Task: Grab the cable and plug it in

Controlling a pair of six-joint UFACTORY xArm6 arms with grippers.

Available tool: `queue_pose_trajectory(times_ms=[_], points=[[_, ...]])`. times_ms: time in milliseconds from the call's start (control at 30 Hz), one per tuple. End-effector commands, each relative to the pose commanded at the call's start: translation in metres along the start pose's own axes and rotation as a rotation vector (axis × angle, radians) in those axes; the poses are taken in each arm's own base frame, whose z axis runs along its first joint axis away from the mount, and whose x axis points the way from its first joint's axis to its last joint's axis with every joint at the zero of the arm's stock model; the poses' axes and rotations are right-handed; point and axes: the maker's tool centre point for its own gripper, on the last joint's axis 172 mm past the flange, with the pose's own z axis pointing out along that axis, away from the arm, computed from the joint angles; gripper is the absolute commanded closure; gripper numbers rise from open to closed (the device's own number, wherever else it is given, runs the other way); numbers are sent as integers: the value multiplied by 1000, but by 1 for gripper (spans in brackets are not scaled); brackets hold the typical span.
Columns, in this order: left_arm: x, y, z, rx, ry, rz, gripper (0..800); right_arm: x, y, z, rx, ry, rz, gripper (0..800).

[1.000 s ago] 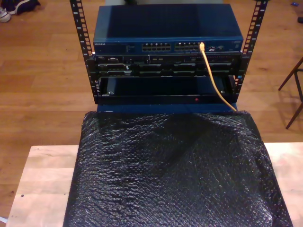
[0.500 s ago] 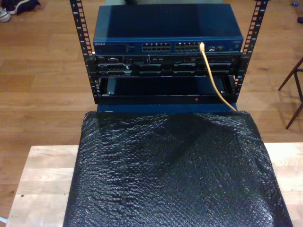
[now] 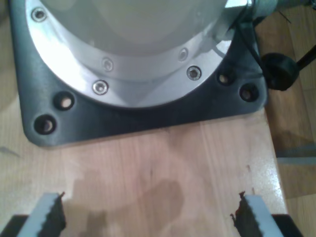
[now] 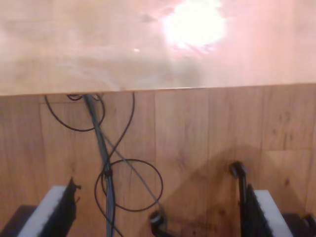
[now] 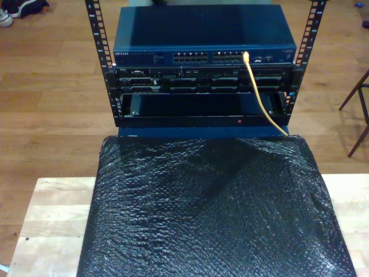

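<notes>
The cable (image 5: pixel 258 92) sits plugged into the blue switch (image 5: pixel 204 56) in the rack (image 5: pixel 98 46).

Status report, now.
My first gripper open, empty. My second gripper open, empty. Cable plugged into switch, trailing behind black sheet.

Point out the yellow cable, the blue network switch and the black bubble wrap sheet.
yellow cable (image 5: pixel 260 98), exterior view, middle of its hanging run.
blue network switch (image 5: pixel 202 29), exterior view, its top panel.
black bubble wrap sheet (image 5: pixel 207 213), exterior view, centre of the sheet.
</notes>
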Motion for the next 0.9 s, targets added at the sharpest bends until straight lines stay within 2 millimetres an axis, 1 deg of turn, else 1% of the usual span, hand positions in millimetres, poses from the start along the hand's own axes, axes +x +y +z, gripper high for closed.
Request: queue_pose_trajectory(times_ms=[133, 267, 500, 567, 633, 667, 700, 733, 833, 900], points=[[0, 0, 0, 0, 2, 0, 0, 5, -17, 6, -5, -5, -49, 2], [0, 0, 0, 0, 0, 0, 0, 14, -34, 19, -6, 21, -83, 2], [0, 0, 0, 0, 2, 0, 0, 40, -65, 55, -21, 96, -95, 2], [0, 0, 0, 0, 0, 0, 0, 42, -69, 58, -25, 97, -102, 2], [0, 0, 0, 0, 0, 0, 0, 42, -69, 56, -29, 90, -109, 2], [0, 0, 0, 0, 0, 0, 0, 45, -70, 60, -28, 97, -111, 2], [0, 0, 0, 0, 0, 0, 0, 53, -72, 69, -28, 118, -108, 2], [0, 0, 0, 0, 0, 2, 0, 57, -73, 75, -27, 124, -106, 2], [0, 0, 0, 0, 0, 0, 0, 48, -76, 82, -24, 77, -93, 2], [0, 0, 0, 0, 2, 0, 0, 53, -79, 93, -22, 77, -88, 2]])
